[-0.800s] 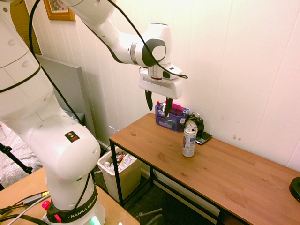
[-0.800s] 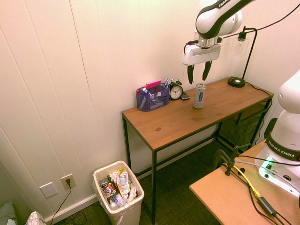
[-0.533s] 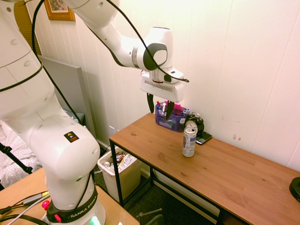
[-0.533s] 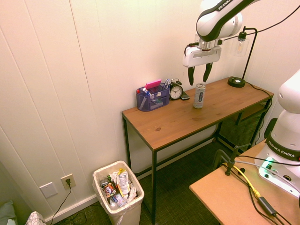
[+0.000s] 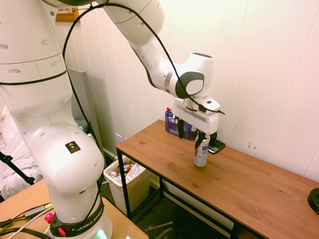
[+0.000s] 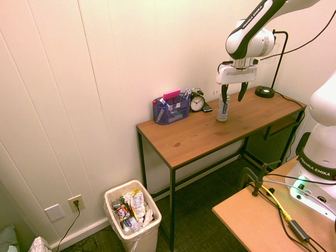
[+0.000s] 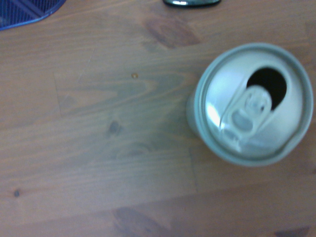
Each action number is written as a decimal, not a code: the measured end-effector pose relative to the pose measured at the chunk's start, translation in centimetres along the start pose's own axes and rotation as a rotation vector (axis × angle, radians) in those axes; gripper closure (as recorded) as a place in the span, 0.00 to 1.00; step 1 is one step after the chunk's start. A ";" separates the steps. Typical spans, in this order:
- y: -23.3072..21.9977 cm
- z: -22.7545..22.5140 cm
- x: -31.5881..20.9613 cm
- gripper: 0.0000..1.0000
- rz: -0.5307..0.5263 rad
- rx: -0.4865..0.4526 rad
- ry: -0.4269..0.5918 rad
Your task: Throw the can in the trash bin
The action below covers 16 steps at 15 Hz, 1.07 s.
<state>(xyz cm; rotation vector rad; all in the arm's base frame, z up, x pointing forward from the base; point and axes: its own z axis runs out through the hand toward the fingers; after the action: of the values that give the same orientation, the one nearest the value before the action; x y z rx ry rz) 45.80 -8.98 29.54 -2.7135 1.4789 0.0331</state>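
Nearest in the second exterior view, lower left of frame on the floor: small rectangular off-white plastic trash bin [image 6: 132, 218] with a white liner, heaped with wrappers, left of the desk legs. Brown wooden desk [image 6: 210, 131] on a black metal frame at frame centre. Along its back edge by the wall: blue-purple translucent desk organizer [image 6: 171, 109], black round alarm clock [image 6: 197, 102], a dark flat phone-like item [image 5: 217, 146] just beyond the can; black lamp base [image 6: 264, 92] at the far right end. Tall slim silver-white metal drink can [image 5: 201, 151] stands upright on the desk, long axis vertical, opened top facing up; the wrist view shows the pull tab and dark opening [image 7: 254, 102]. End effector [image 6: 233, 93] is released, fingers spread, off to one side of the can, one finger [image 5: 199, 141] across its rim; contact unclear. The organizer and clock stand close behind the can; the desk edge lies between the can and the trash bin.
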 end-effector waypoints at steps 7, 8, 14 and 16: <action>-4.5 2.9 4.4 1.00 -0.003 -0.019 0.015; -4.7 3.1 4.4 1.00 -0.005 -0.020 0.015; -3.3 3.1 5.8 1.00 0.028 -0.026 0.021; -3.1 3.1 6.0 1.00 0.030 -0.027 0.022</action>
<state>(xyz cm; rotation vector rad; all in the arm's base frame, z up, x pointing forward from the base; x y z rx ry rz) 51.66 -12.16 26.30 -2.7209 1.5365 0.0247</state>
